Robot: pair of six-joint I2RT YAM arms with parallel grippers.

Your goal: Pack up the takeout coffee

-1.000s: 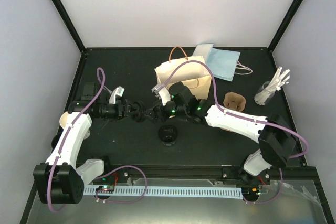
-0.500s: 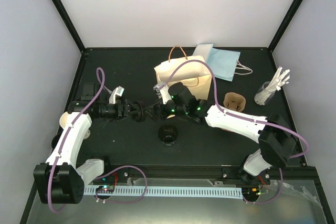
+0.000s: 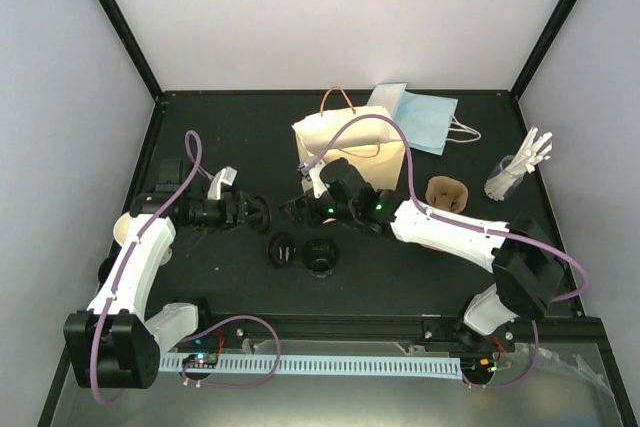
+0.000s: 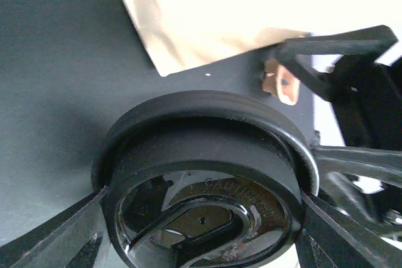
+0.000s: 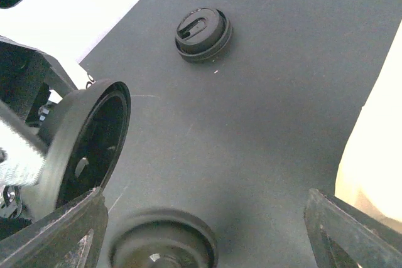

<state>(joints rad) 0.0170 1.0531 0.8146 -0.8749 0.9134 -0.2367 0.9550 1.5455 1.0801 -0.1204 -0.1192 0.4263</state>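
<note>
A loose lid point(image 3: 283, 250) now falls towards the table point(image 3: 220, 147). The right gripper point(image 3: 297, 210), released, has drawn back. The left gripper point(image 3: 262, 217) grasps a second lid point(image 4: 201, 174).

Matte black worktop point(image 3: 220, 137) with faint scratches. Plain white back wall point(image 3: 340, 17), pale left side wall point(image 3: 50, 127) and right side wall point(image 3: 605, 147). Black frame bars point(image 3: 115, 22) run up the corners. Grey metal ledge point(image 3: 330, 402) at near edge. Bright, even light.

Black lid point(image 4: 207, 149) between the jaws
</note>
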